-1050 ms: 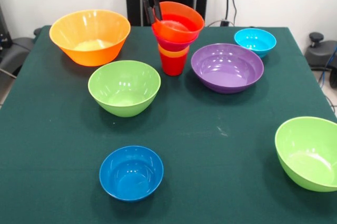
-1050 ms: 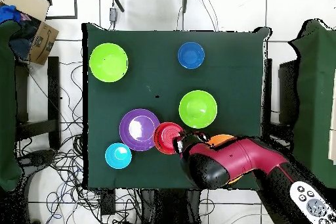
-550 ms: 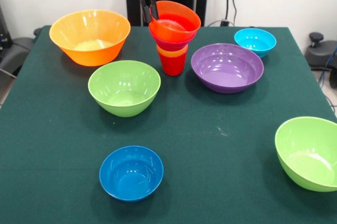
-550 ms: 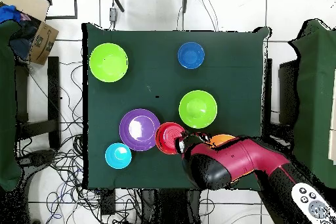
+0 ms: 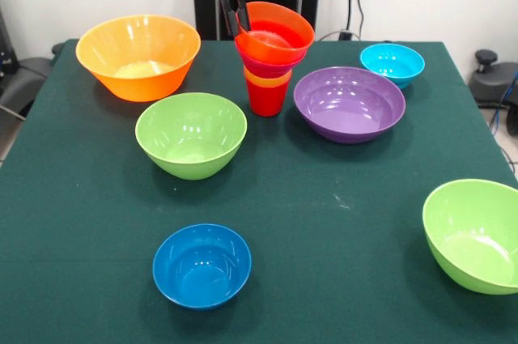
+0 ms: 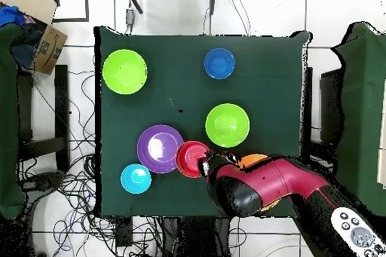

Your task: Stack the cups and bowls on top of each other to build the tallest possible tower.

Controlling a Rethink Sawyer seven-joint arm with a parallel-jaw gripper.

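The tower [image 5: 267, 77] stands at the table's far middle: a red cup [image 5: 265, 101] at the bottom, an orange cup [image 5: 267, 79] in it, a pink bowl [image 5: 261, 67] on that and an orange bowl [image 5: 285, 46] on top. My gripper [image 5: 239, 27] comes down from above, its two dark fingers close together and shut on the orange bowl's left rim. From overhead the tower [image 6: 192, 157] shows as a red disc beside the gripper [image 6: 203, 165]; the arm hides the fingers there.
Loose bowls lie around: large yellow-orange [image 5: 137, 57], lime green [image 5: 191, 133], purple [image 5: 349, 104], light blue [image 5: 392, 64], dark blue [image 5: 201, 265], and a second lime green [image 5: 476, 235] at the near right edge. Overhead, the arm [image 6: 264, 186] covers most of the yellow-orange bowl [image 6: 255, 160].
Half a second ago the gripper had pulled the orange bowl leftward. Now gripper and bowl are back to the right.
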